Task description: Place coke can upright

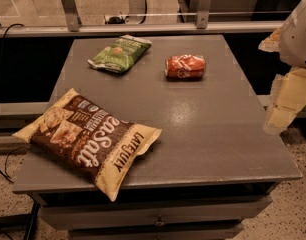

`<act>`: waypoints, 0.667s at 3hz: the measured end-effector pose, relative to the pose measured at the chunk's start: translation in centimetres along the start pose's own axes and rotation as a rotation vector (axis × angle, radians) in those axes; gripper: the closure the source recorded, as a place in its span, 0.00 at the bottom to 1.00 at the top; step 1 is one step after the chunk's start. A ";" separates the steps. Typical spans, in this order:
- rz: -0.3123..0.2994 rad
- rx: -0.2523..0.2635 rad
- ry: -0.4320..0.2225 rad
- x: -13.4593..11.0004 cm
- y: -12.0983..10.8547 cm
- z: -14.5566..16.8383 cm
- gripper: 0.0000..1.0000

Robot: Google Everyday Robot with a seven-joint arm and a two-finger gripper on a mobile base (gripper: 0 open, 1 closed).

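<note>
Camera view is showing the can (185, 67) lying sideways far back on the bench (208, 134), with the end effector (283, 106) hanging past its right edge, open or closed I cannot tell.

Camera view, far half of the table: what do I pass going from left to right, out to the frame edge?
Crinkled green snack bag → small red metal coke can, lying on its side → pale cream gripper, hanging beyond the right edge of the grey table.
</note>
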State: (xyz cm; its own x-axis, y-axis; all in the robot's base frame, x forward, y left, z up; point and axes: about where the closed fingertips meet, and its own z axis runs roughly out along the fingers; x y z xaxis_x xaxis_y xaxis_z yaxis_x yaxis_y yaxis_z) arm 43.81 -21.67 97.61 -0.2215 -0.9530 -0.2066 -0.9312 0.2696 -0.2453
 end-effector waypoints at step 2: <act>-0.007 0.019 -0.013 -0.5 -0.6 0.1 0.00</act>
State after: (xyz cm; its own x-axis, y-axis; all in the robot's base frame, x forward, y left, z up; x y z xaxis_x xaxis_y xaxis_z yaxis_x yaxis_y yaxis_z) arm 44.49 -21.32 97.76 -0.2112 -0.9530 -0.2171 -0.9270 0.2657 -0.2647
